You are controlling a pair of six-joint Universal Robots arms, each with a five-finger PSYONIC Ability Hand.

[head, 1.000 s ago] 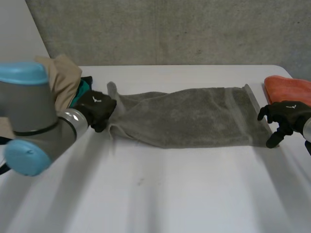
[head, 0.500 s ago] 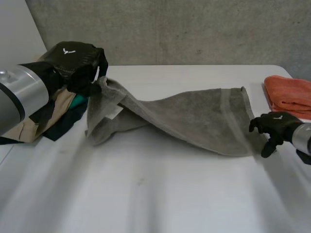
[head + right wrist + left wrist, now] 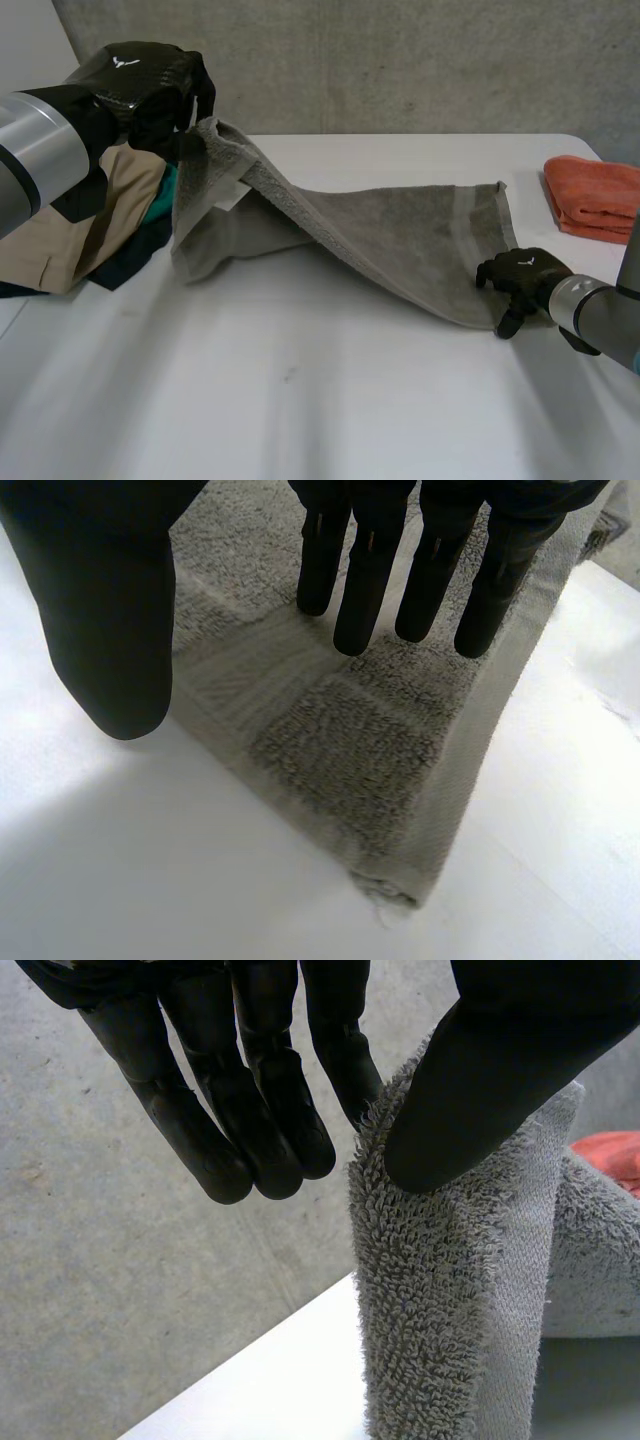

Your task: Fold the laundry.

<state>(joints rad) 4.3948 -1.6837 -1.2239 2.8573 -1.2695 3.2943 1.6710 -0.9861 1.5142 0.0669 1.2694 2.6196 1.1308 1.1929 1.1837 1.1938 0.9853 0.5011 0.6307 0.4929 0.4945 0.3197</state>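
You are at the first fold of the long grey terry towel (image 3: pixel 400 235), which lies across the white worktop (image 3: pixel 300 400) from about 10 o'clock to 4 o'clock. Your left hand (image 3: pixel 150 95) is raised above the worktop at 10 o'clock, its thumb pinching that end of the towel against a finger, so the cloth hangs and slopes down towards the other end. Your right hand (image 3: pixel 520 278) is at 4 o'clock on the near corner of the flat end. Its straight fingers (image 3: pixel 365 590) rest on the pile beside the woven border and its thumb stands apart over bare worktop, so it pins the towel rather than grips it. The next move seems to be gripping the near right corner with your right hand and carrying it to the far edge, folding the towel lengthwise. Grip that corner and lift it over, and steer clear of the folded orange cloth (image 3: pixel 595 195) at 2 o'clock and the heap of tan and teal clothes (image 3: pixel 70 240) at 9 o'clock.
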